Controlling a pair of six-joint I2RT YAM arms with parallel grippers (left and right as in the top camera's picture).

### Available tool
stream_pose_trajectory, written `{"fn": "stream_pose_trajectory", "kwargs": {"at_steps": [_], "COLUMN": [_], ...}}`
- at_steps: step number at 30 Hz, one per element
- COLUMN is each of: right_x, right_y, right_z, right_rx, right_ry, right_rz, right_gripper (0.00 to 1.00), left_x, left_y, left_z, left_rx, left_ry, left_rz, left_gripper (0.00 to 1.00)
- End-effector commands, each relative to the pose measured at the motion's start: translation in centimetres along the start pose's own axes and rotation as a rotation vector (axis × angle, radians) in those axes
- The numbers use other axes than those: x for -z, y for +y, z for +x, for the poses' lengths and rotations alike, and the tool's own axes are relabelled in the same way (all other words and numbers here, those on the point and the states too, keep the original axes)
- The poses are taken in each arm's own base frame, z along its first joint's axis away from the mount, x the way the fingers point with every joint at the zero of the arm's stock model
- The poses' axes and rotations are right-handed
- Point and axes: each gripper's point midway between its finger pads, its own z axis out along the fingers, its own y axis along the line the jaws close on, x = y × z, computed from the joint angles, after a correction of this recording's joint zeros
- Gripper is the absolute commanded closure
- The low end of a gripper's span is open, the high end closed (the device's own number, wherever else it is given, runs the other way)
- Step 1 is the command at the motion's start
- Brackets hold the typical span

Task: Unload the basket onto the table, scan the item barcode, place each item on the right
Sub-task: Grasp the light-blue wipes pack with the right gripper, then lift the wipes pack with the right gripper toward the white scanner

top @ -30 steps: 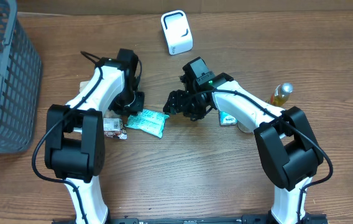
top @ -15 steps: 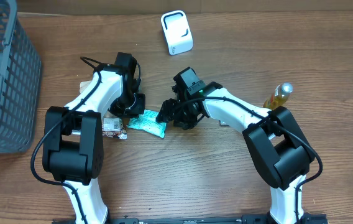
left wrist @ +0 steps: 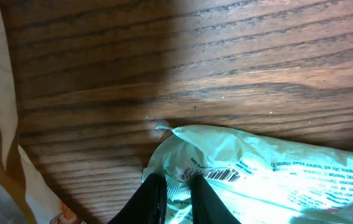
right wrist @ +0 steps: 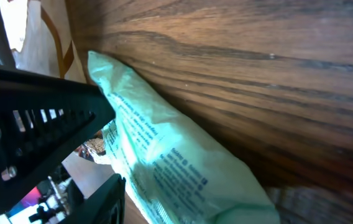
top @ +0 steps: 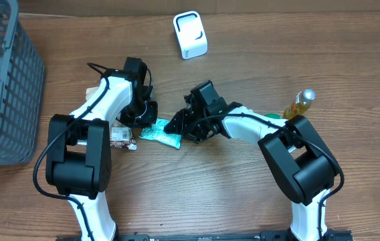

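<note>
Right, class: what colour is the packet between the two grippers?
The packet is mint green; left wrist view.

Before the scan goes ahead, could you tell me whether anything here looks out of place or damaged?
Only the green packet stands out: the left gripper pinches its crumpled end, and the barcode lies on wrinkled film right beside the fingers. Nothing looks spilled or torn.
</note>
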Motion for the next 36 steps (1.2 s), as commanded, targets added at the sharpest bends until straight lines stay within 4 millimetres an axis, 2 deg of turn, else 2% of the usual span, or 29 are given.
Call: {"fn": "stream_pose_trajectory", "kwargs": {"at_steps": [1, 7, 10, 15, 19, 20, 21, 23, 27, 30, 32, 36], "right_x": [-0.9, -0.8, -0.5, 0.3, 1.2, 1.3, 1.6, 2.0, 3.6, 5.7, 7.5, 11.6], "right_y": [-1.4, -1.1, -1.3, -1.3, -1.5, -1.5, -1.3, -0.8, 1.5, 4.0, 5.6, 8.9], "right_z": [0.3, -0.2, -0.7, -1.3, -1.9, -2.0, -2.1, -2.4, -2.8, -3.2, -3.4, -3.7], "right_rx": [-0.02, 0.0, 0.02, -0.002, 0.018, 0.039, 0.075, 0.117, 0.242, 0.36, 0.425, 0.561], "right_ry": [-0.009, -0.03, -0.039, -0.024, -0.018, -0.016, -0.011, -0.014, -0.045, -0.086, -0.114, -0.155], "right_rz": [0.031, 0.017, 0.016, -0.022, -0.052, -0.061, -0.077, -0.095, -0.13, -0.142, -0.126, -0.057], "right_gripper": [0.64, 0.79, 0.79, 0.79, 0.94, 0.96, 0.96, 0.96, 0.96, 0.96, 0.96, 0.96], "left_x": [-1.3, -1.3, -1.3, -0.8, 0.9, 1.6, 3.6, 6.0, 12.0, 16.8, 19.7, 23.7], "left_y": [-0.5, -0.5, -0.5, -0.7, -0.9, -0.9, -1.0, -0.9, -0.3, 0.2, 1.3, 4.5], "left_z": [1.2, 1.1, 1.1, 0.6, -0.9, -1.4, -2.6, -3.9, -6.5, -7.9, -8.5, -9.4], "left_rx": [0.003, 0.003, 0.003, 0.002, 0.003, 0.005, 0.01, 0.016, 0.037, 0.052, 0.075, 0.135], "left_ry": [0.049, 0.048, 0.047, 0.031, -0.005, -0.016, -0.047, -0.088, -0.207, -0.312, -0.379, -0.485], "left_rz": [0.027, 0.027, 0.027, 0.037, 0.043, 0.044, 0.048, 0.053, 0.068, 0.111, 0.114, 0.104], "left_gripper": [0.82, 0.87, 0.95, 0.96, 0.96, 0.96, 0.96, 0.96, 0.96, 0.96, 0.96, 0.94]}}
